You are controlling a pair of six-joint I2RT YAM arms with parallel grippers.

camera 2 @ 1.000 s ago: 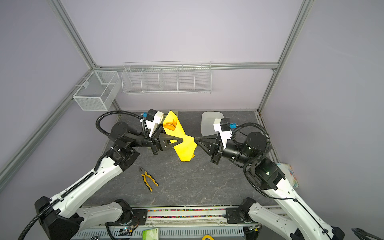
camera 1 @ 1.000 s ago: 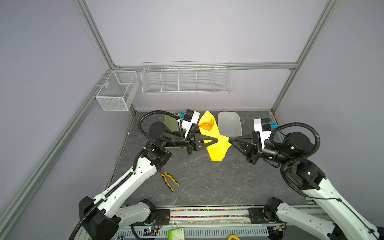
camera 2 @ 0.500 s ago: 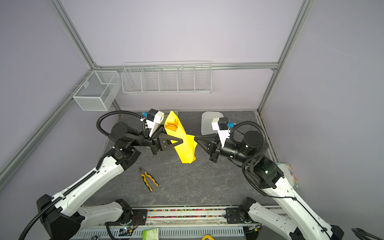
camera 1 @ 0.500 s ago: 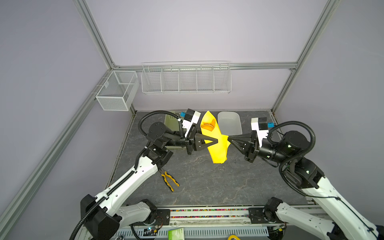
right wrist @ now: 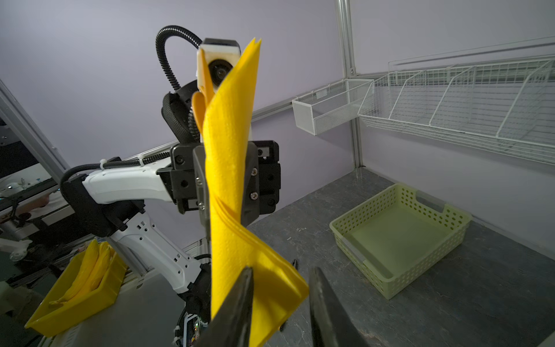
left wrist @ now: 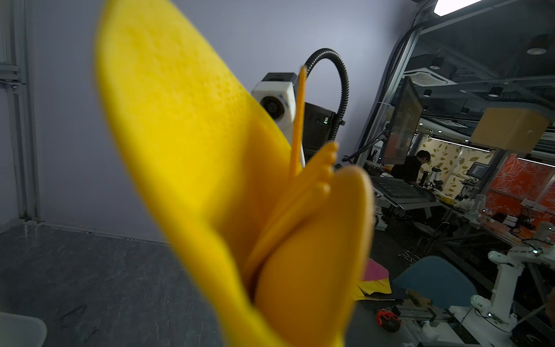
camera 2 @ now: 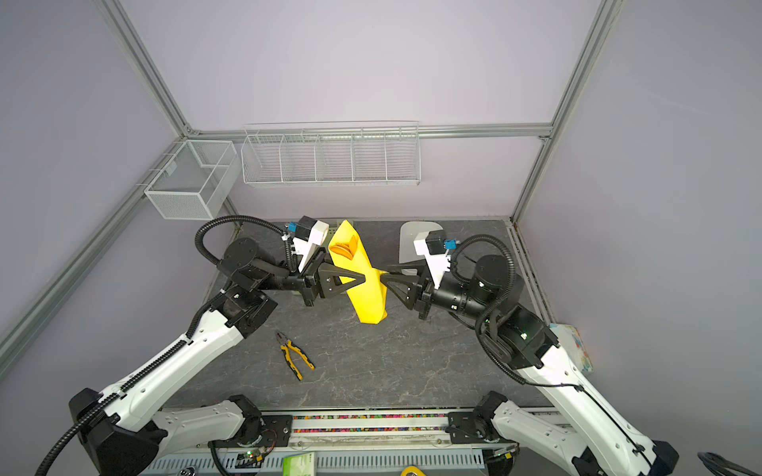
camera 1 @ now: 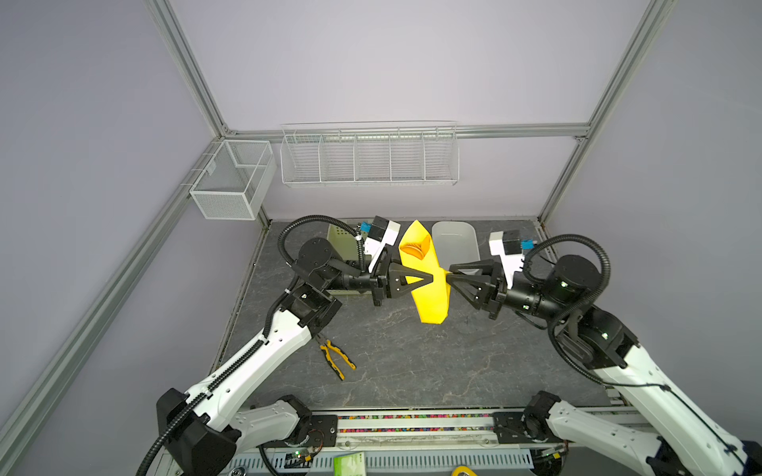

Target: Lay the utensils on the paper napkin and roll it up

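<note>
A: Your paper napkin (camera 1: pixel 429 296) is one bright yellow sheet wrapped into a loose cone. It stands about upright in the air over the middle of the table (camera 1: pixel 412 371), a little toward 12 o'clock. Its lower end is blunt, and a flap sticks out toward 3 o'clock.

B: You'll find the utensils (camera 1: pixel 414 249) showing orange in its open top. In your left wrist view I count one rounded spoon bowl (left wrist: pixel 315 255) and one tined piece (left wrist: pixel 326 168). A thin orange strip (left wrist: pixel 298 114) stands beside them, and I cannot tell whether it's a third piece or a paper edge.

A: Your left gripper (camera 1: pixel 431 279) comes in from 9 o'clock and is clamped on the cone's middle. Your right gripper (right wrist: pixel 282 270) comes in from 3 o'clock with its jaws parted and the flap between them. One finger overlaps the paper, but I cannot tell if it touches.

B: Otherwise you have one pair of pliers (camera 1: pixel 336 358) lying at the table's 7 o'clock, one pale green basket (right wrist: pixel 399 240) at 11 o'clock and one white tub (camera 1: pixel 455 243) at 1 o'clock.
</note>
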